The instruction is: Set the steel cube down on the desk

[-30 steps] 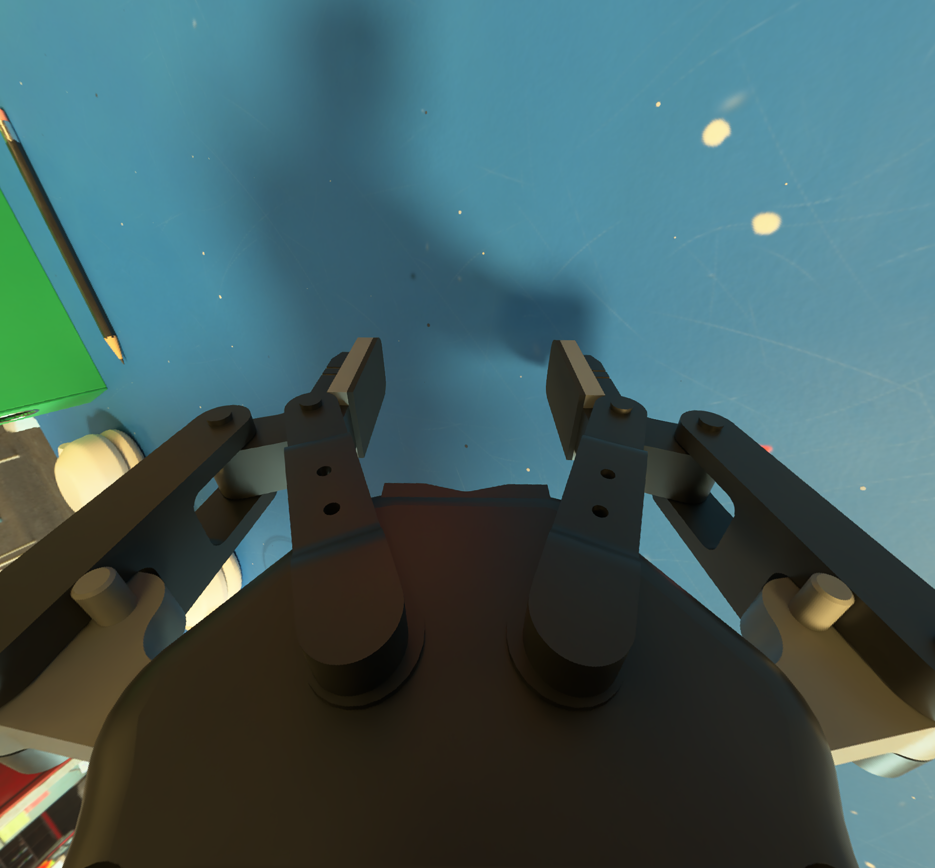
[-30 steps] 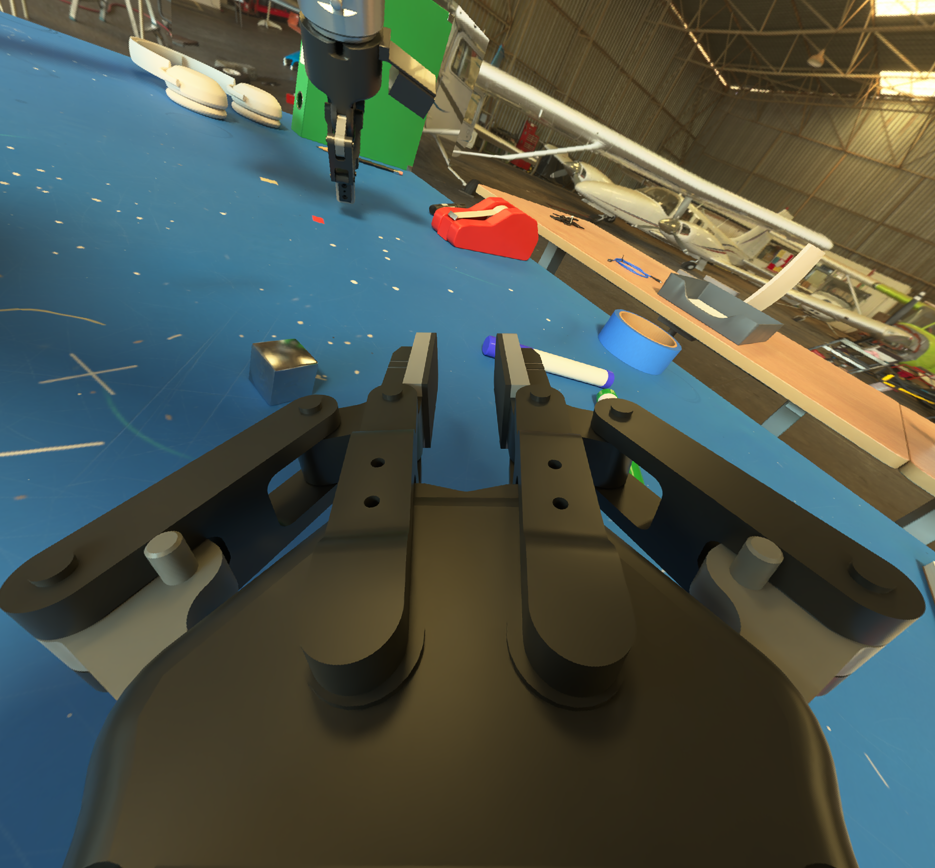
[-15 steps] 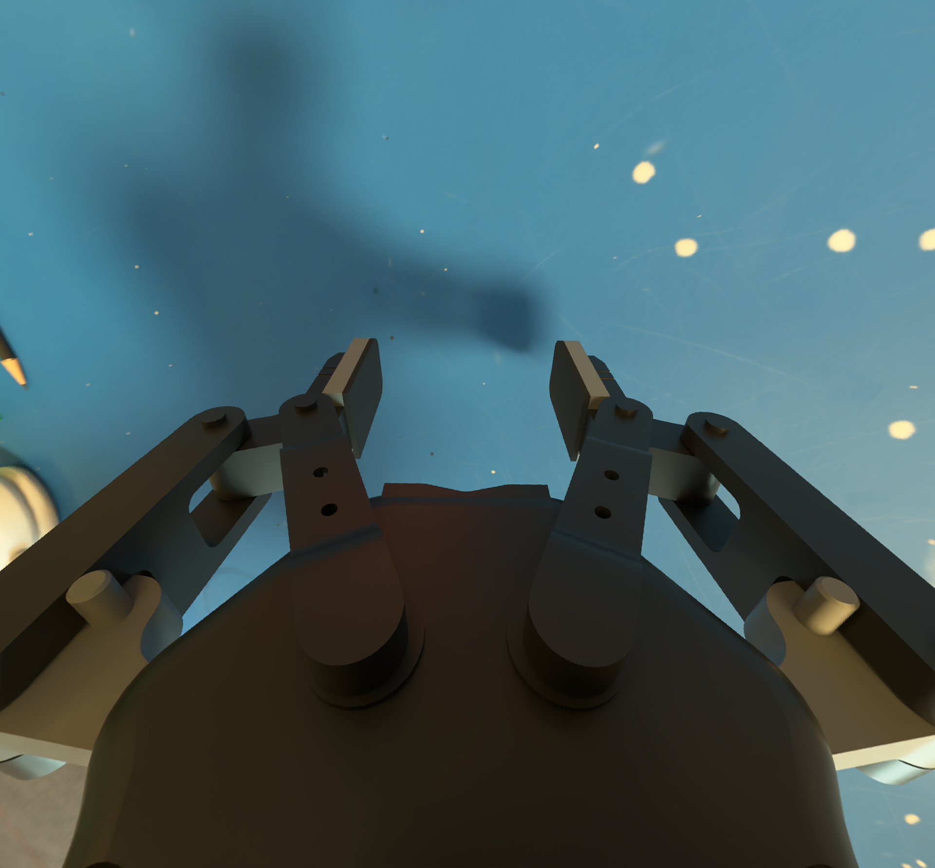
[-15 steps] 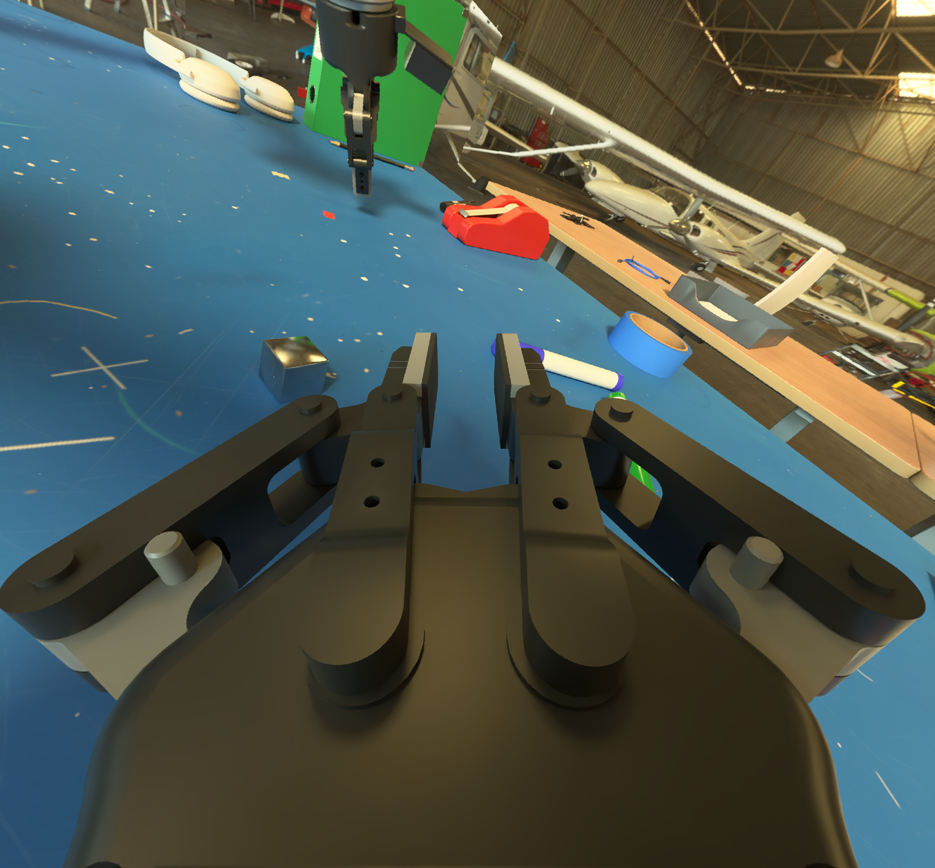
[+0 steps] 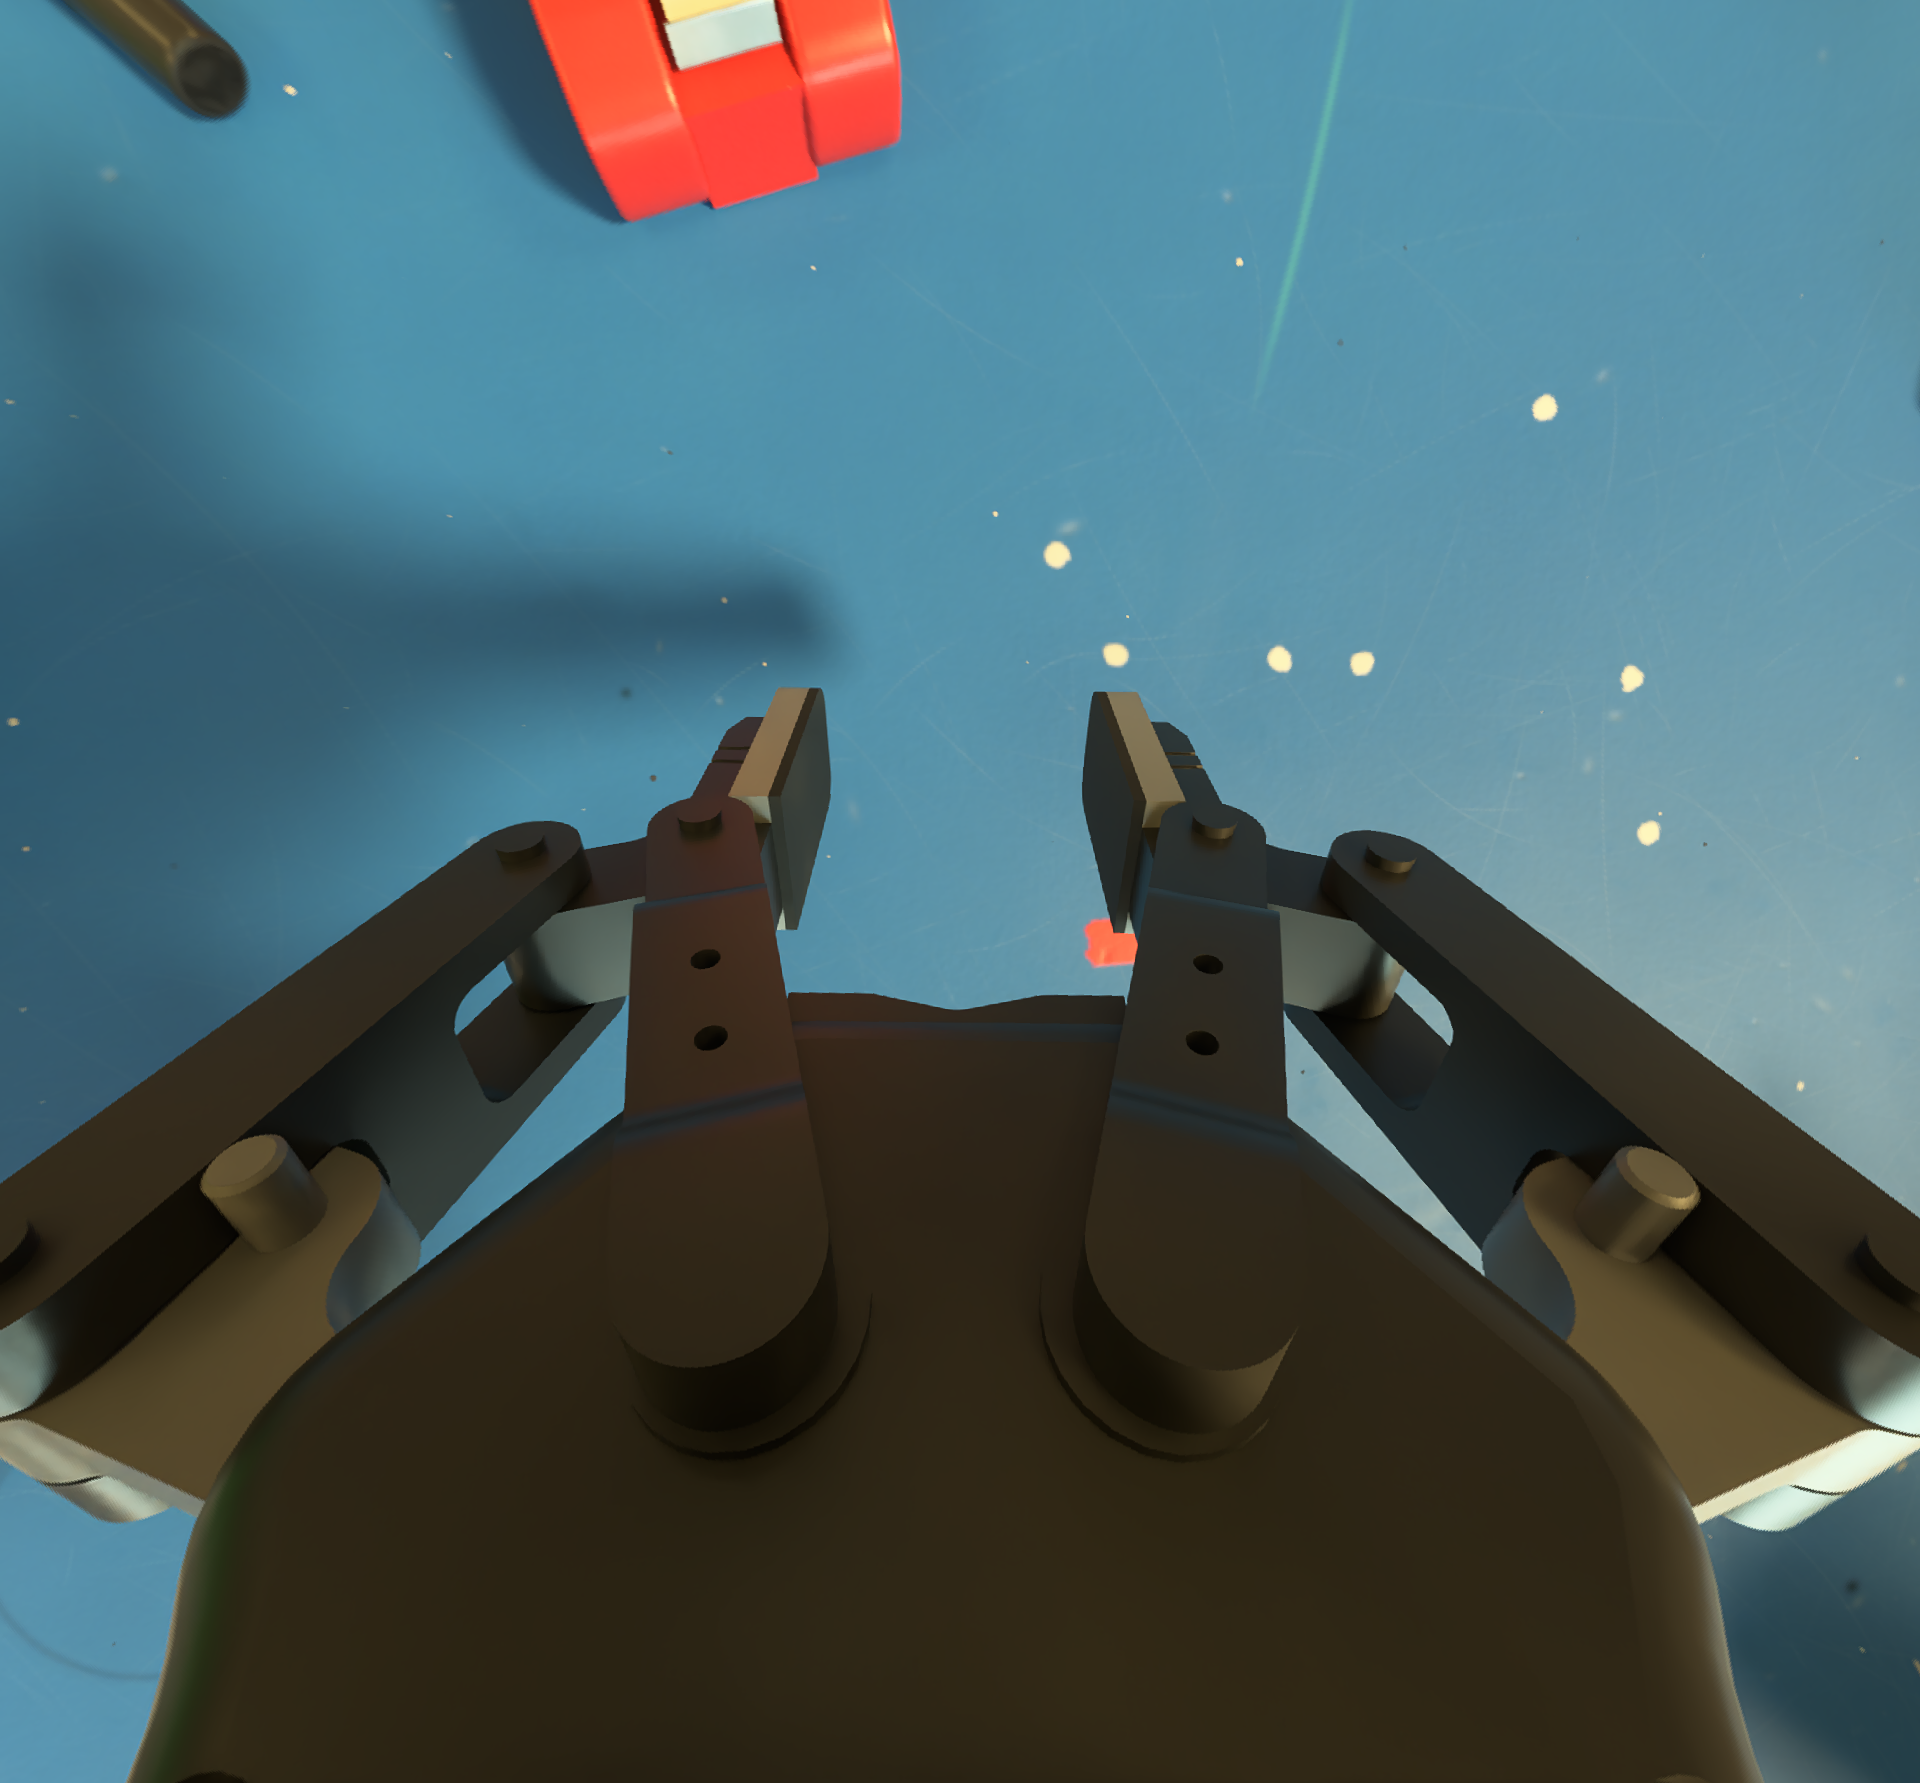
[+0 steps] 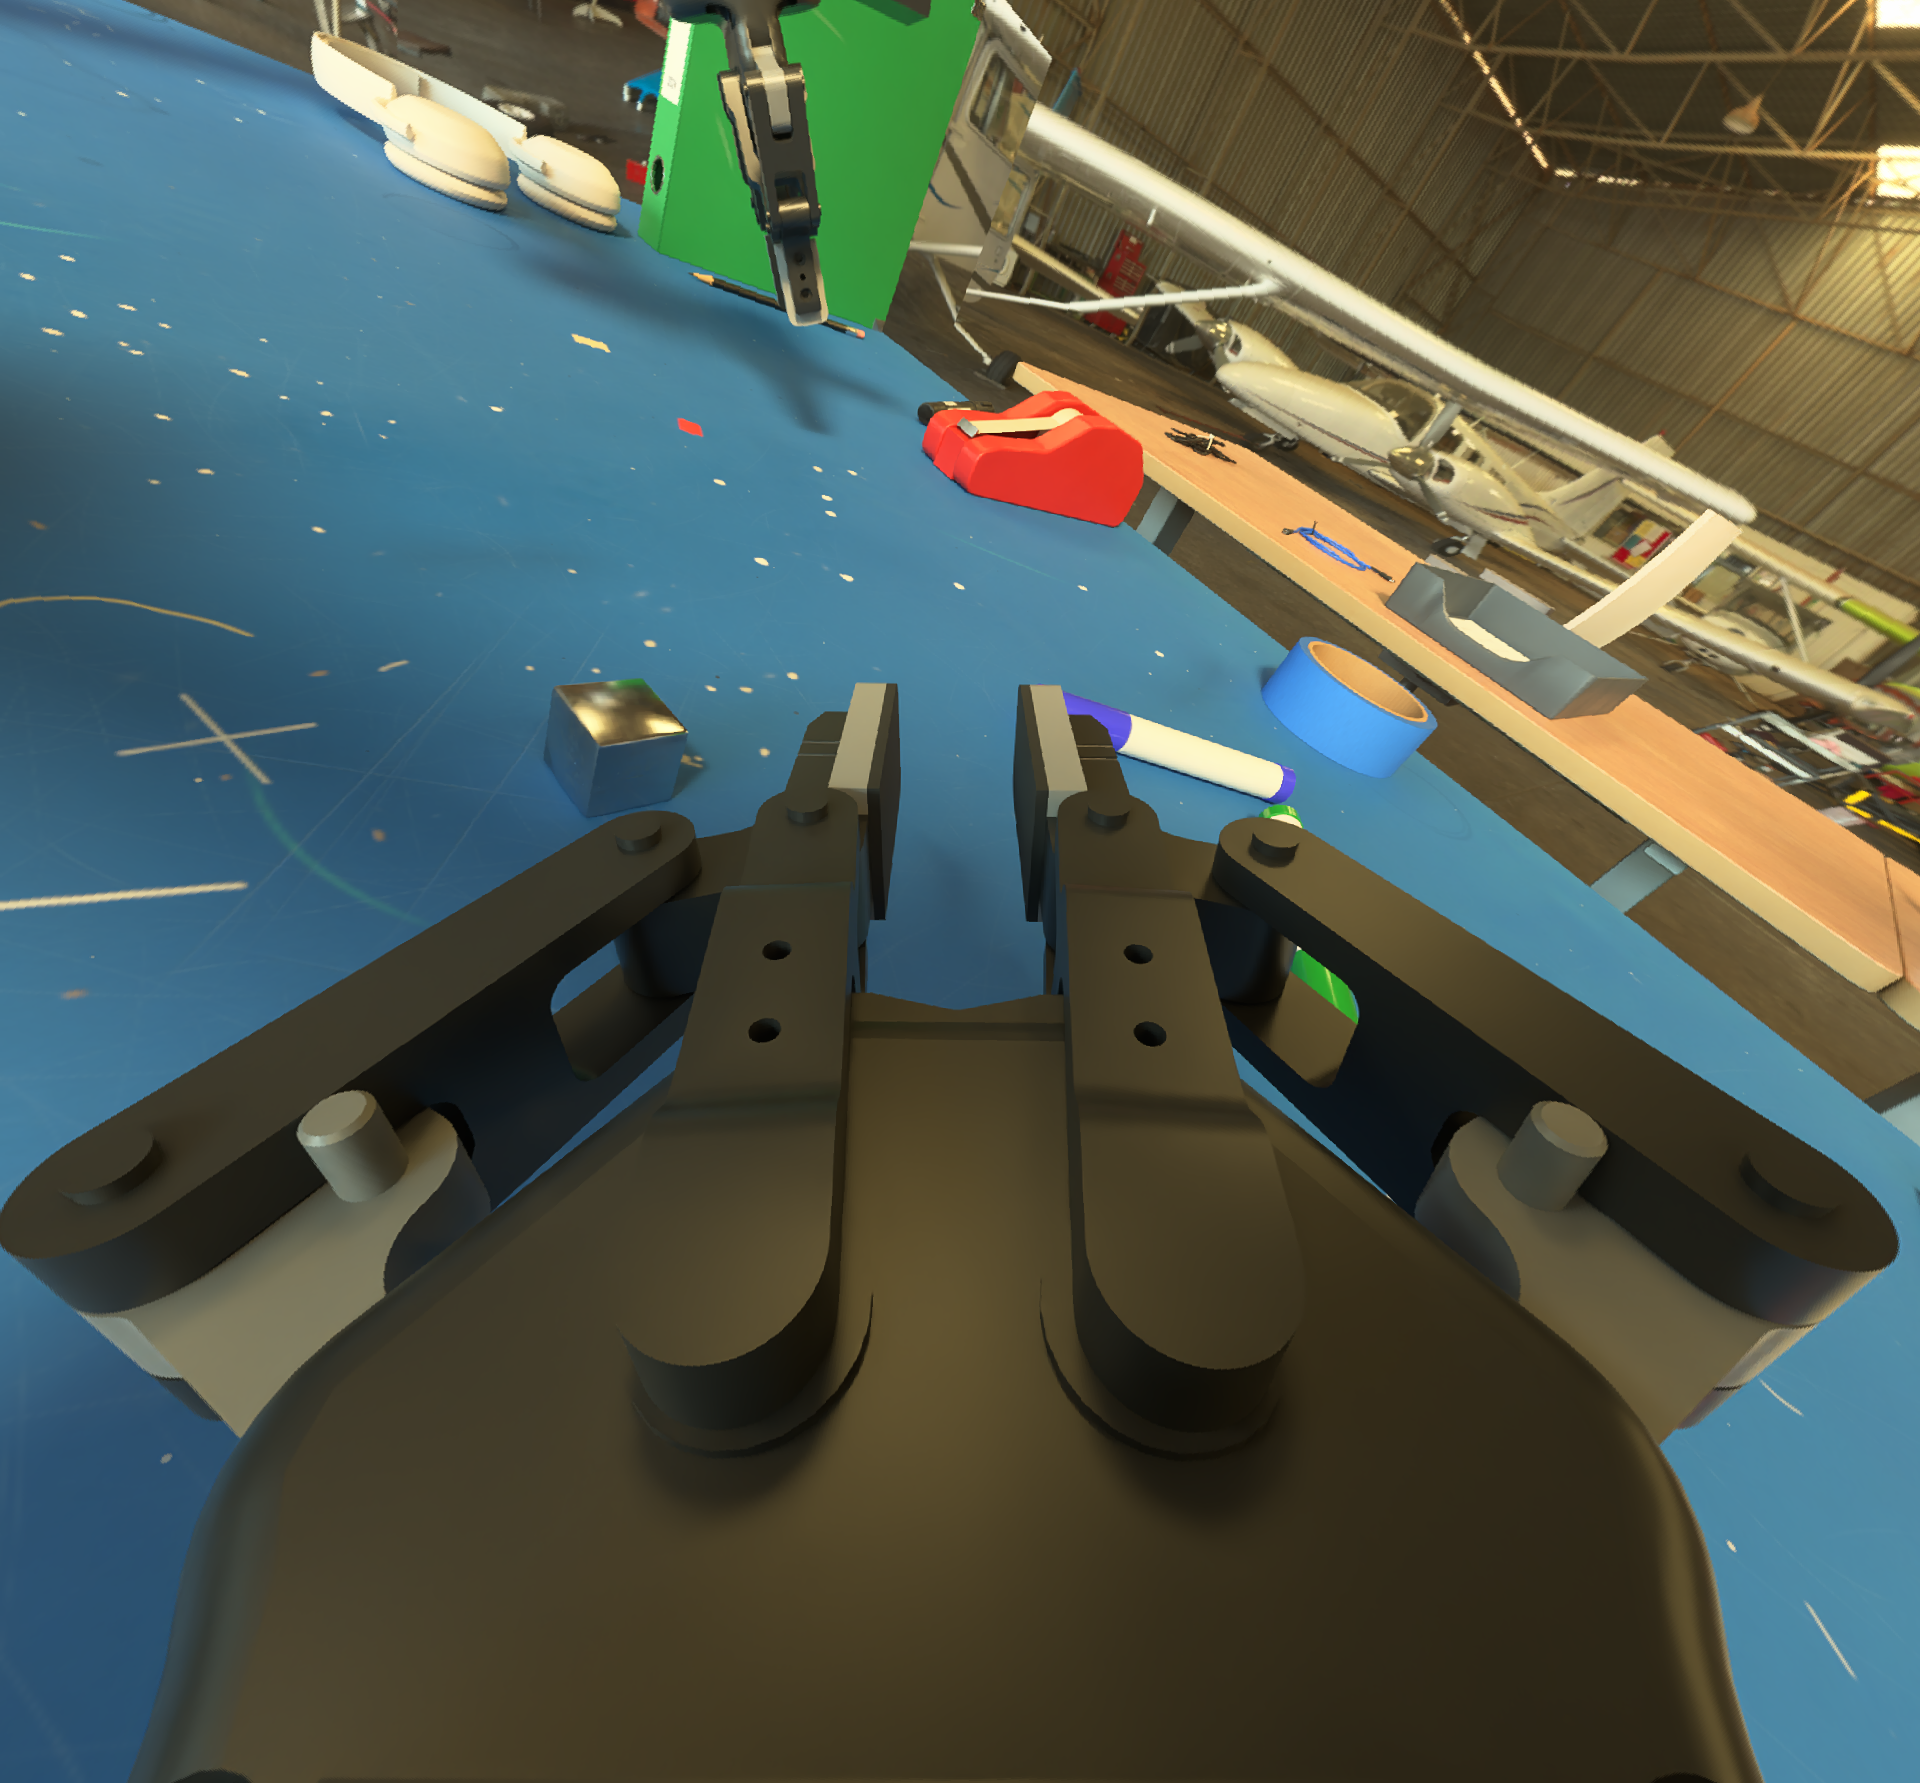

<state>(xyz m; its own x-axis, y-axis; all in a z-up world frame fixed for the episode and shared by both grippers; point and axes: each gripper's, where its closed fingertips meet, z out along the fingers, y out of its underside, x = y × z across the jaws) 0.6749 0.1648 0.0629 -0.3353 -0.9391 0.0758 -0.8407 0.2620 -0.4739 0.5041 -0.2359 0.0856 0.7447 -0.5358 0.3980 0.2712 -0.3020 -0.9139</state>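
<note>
The steel cube (image 6: 613, 746) rests on the blue desk (image 6: 416, 507), just left of and beyond my right gripper's left finger, not touching it. My right gripper (image 6: 956, 694) hovers low over the desk with its jaws a narrow gap apart and nothing between them. My left gripper (image 5: 956, 705) is open and empty, pointing down at bare blue desk (image 5: 1455, 279). It also shows in the right wrist view (image 6: 798, 279), hanging above the desk's far side. The cube is not in the left wrist view.
A red tape dispenser (image 5: 707, 40) (image 6: 1039, 466) and a black marker (image 5: 135, 19) lie ahead of the left gripper. A white marker (image 6: 1184, 751) and a blue tape roll (image 6: 1345, 710) lie right of the right gripper. A green binder (image 6: 883, 102) and white shells (image 6: 447, 144) stand far off.
My left gripper has travelled across the desk towards the red tape dispenser, and its jaws have narrowed a little. The cube stays put on the desk. The right gripper's view has shifted slightly.
</note>
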